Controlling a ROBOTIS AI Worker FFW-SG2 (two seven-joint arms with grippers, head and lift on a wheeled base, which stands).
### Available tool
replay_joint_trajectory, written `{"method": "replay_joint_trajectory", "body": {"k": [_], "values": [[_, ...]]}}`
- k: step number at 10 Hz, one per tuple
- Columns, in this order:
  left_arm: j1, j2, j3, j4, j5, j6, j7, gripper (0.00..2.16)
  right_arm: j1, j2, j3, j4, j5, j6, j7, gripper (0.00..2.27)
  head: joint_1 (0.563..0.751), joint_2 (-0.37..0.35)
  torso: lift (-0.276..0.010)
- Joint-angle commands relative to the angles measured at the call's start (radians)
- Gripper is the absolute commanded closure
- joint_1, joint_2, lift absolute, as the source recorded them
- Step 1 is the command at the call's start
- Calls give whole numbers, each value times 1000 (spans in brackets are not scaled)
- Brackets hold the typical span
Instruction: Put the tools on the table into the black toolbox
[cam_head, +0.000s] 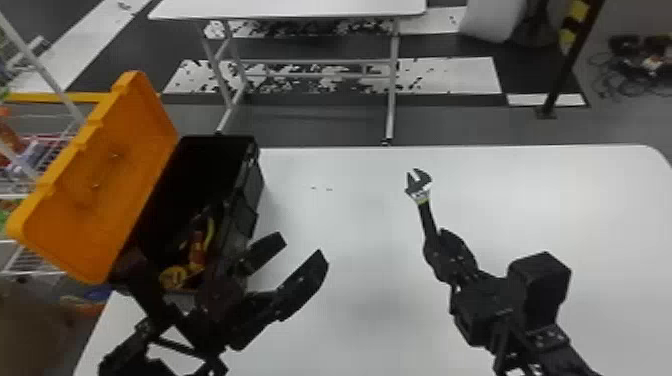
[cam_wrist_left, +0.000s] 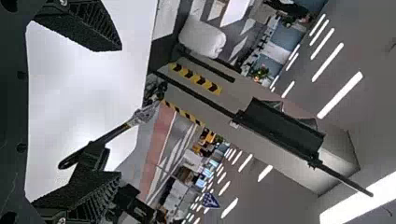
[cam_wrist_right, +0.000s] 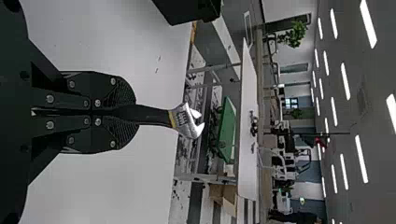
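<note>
Right tool (cam_wrist_right: 135, 114) clamped wrench handle (cam_wrist_right: 152, 115), presumably for handover; left tool (cam_head: 301, 249) gaped, empty, toward surface's (cam_head: 500, 210) left edge.

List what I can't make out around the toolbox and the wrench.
- Toolbox, head view: far interior lost in dark shadow; near end partly behind the left arm.
- Red and yellow items inside, head view: too dim and small to name.
- Wrench handle, right wrist view: gripped stretch covered by the right gripper.
- Toolbox, right wrist view: cut off by the picture's edge.
</note>
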Motion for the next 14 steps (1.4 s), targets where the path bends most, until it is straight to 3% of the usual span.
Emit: {"method": "replay_joint_trajectory", "body": {"k": [1,3,5,7,14], "values": [[-14,0,6,-8,52,82,-12,43,13,1,20,-5,7,-37,12,2246,695,118,-75],[-40,-2,14,-17,110,210,-29,46,32,1,43,-19,22,-68,30,2246,695,127,-75],[-59,-3,0,-26,115,241,-22,46,49,1,78,-37,31,-83,39,2246,695,133,-75],[-69,-8,-21,-37,113,241,-10,46,65,0,126,-49,53,-102,42,2246,695,149,-75],[-68,-9,-24,-52,112,260,4,49,104,-67,281,-71,119,-139,42,2246,695,268,-75]]}}
